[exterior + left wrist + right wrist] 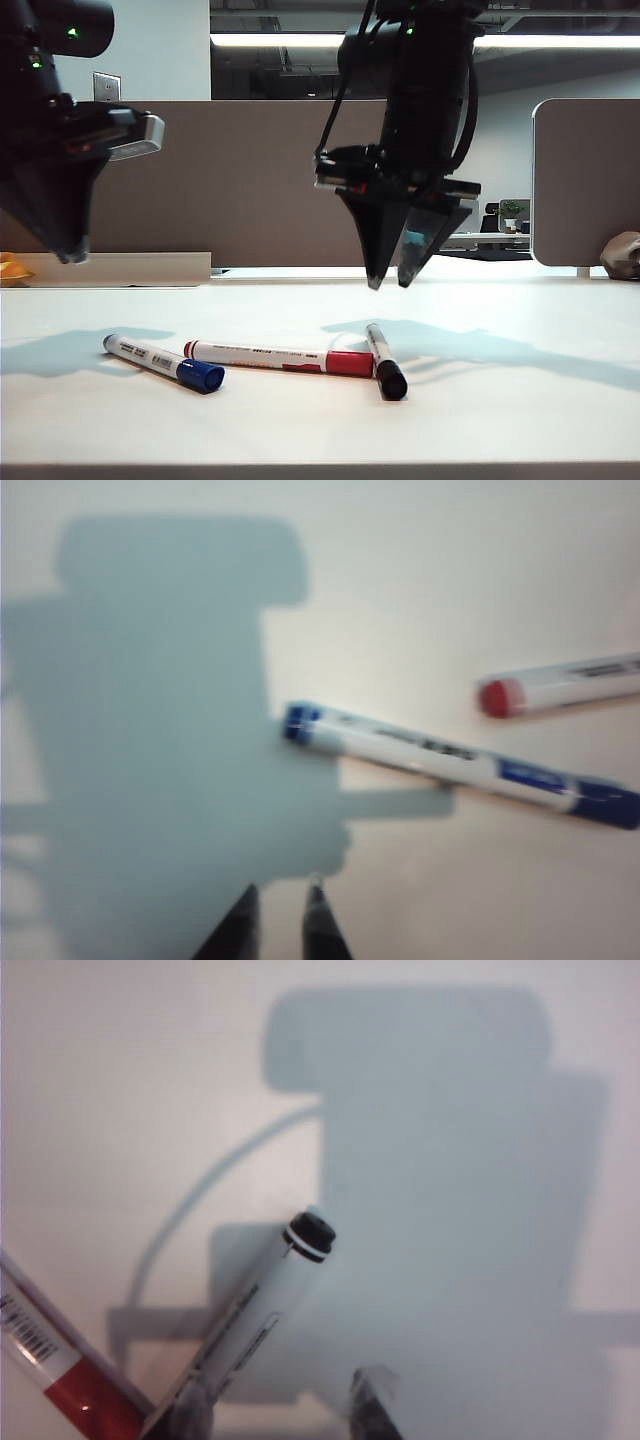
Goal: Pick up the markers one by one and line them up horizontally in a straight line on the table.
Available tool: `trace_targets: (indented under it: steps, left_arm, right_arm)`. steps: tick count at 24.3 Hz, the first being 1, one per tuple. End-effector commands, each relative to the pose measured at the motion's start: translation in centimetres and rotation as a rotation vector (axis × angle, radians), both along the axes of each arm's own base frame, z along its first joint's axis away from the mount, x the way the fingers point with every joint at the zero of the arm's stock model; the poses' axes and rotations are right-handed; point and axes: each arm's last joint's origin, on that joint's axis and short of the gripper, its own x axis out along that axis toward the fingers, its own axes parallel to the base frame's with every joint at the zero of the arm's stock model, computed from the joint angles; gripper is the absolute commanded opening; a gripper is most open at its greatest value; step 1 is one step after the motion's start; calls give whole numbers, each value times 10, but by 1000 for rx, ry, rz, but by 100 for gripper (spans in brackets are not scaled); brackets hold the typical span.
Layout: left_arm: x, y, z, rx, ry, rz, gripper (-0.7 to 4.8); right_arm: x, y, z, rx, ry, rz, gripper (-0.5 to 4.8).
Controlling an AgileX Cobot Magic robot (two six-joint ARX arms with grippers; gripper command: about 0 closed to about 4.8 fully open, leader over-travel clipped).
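Note:
Three markers lie on the white table [500, 420]. The blue-capped marker [165, 362] lies at the left, the red-capped marker [280, 358] in the middle and the black-capped marker [385, 360] at the right, its cap touching the red cap. My left gripper [70, 257] hangs high at the far left, its jaws a little apart and empty. In its wrist view [283, 895] the blue marker [450, 765] and the red marker's end [560, 683] lie beyond the tips. My right gripper [390, 283] hovers open above the black marker [260, 1325]. The red marker [50, 1360] lies beside it.
Grey-brown divider panels [250, 180] close off the table's back edge, with another panel [585, 180] at the right. An orange object [12, 268] sits at the far left edge and a crumpled grey thing [622, 255] at the far right.

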Motion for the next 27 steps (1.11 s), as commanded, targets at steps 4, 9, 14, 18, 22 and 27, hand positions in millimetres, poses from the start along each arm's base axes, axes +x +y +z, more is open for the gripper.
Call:
trace_targets:
  steps: [4,9,14,18,22,27]
  left_arm:
    - [-1,2,12,55,-88,-31,-6]
    - [1,1,26,42,-134,-31,-6]
    - [3,1,37,33,-165,-30,-6]
    - [2,1,43,31,-171,-29,-6]
    - [2,1,47,30,-174,-29,-6]
    - [0,2,47,33,-164,-30,-6]
  right_arm:
    - [0,8,-18,-27,61,13,180]
    - [-1,13,-26,-41,80,25,181]
    - [0,16,-27,-31,66,29,180]
    - [0,16,-27,-31,65,29,180]
    - [1,17,-33,-40,78,30,180]
    - [2,18,-44,-65,112,30,179]
